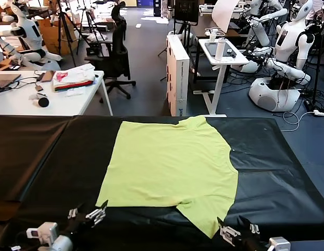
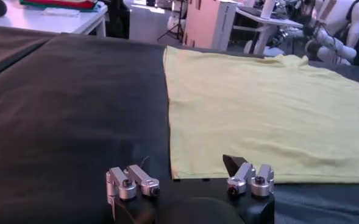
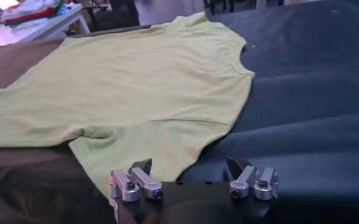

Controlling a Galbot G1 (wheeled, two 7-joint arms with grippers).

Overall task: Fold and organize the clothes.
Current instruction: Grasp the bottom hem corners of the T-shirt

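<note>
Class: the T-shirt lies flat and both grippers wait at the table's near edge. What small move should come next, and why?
Probably the right gripper should ease forward onto the near sleeve of the T-shirt just ahead of it. Both it and the left gripper are open and hold nothing, and the shirt lies spread, unfolded, on the black table.

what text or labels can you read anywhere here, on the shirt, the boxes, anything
None can be read.
T-shirt: plain lime yellow-green on the side that shows, no print or label visible.
White box standing on the floor beyond the black table: dark marks low on its side, too small and blurred to read.
Fabric pile on the white desk: no legible text.
</note>
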